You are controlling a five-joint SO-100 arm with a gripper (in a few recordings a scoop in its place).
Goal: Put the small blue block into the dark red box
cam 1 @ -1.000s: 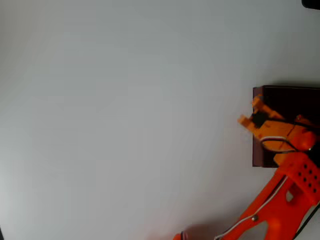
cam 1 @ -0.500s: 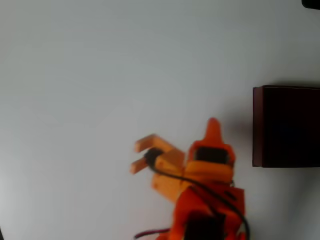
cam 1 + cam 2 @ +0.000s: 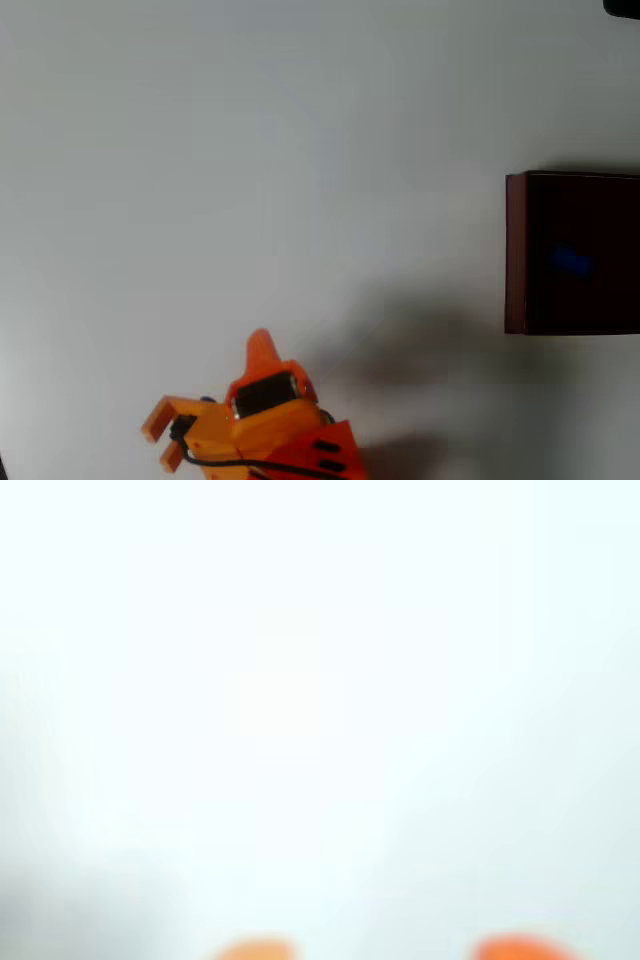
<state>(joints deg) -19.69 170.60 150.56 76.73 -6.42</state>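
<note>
- One orange gripper [image 3: 158, 442] sits low at the left of the overhead view, its two fingers spread with bare table between them and nothing held; a second ago it hung over the box's left wall, half a second ago it was mid-table, so the arm is pulling away leftward and down the picture
- Two blurred orange fingertips [image 3: 255, 948] show at the bottom edge of the wrist view, apart from each other, with only pale washed-out surface beyond them
- Between gripper and box the white table [image 3: 300, 150] lies bare, marked only by the arm's soft shadow
- At the right edge stands the dark red box [image 3: 515, 255], in the same place as in both earlier pictures
- Inside it, on the near-black floor toward the left half, a faint blue patch reads as the small blue block [image 3: 571, 262]; it was not visible earlier, when the gripper covered that spot or the interior looked plain dark
- Judged from this, the block is released into the box and the task looks done; what remains is only the arm's retreat
</note>
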